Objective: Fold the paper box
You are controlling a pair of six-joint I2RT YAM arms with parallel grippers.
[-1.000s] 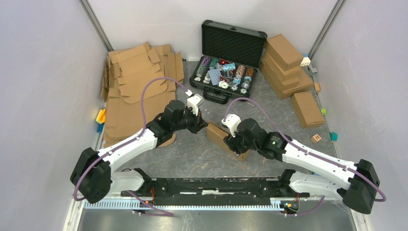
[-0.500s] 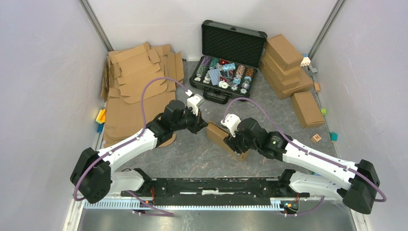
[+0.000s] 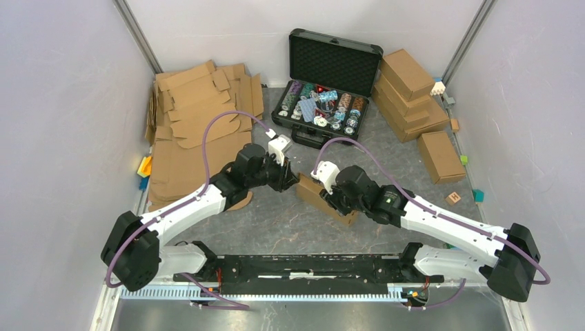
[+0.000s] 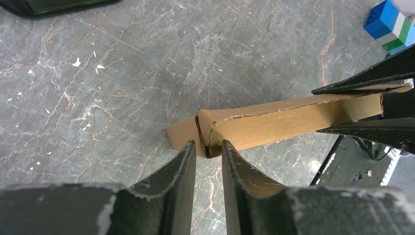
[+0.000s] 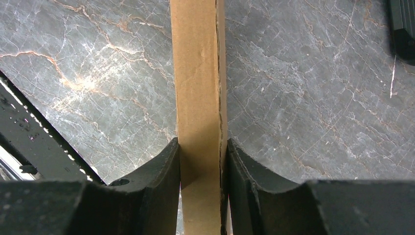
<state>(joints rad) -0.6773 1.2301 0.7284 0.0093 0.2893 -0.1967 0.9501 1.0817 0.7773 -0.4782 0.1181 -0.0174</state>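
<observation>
1. The paper box [image 3: 312, 195] sits near the chip case [image 3: 336, 62], on its arm-facing side; the right gripper [image 5: 201, 143] clamps both sides.
2. The left gripper [image 4: 208, 145] is narrowly parted at the end corner (no clear pinch); the flap there may spring open, being unheld.

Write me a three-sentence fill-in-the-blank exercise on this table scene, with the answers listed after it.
1. The right gripper has its jaws pressed against ___ sides of the paper box.
2. The black case at the far edge of the table has its lid ___.
3. The flat cardboard blanks are piled on the ___ arm's side of the table.

Missing words: both; open; left.
</observation>
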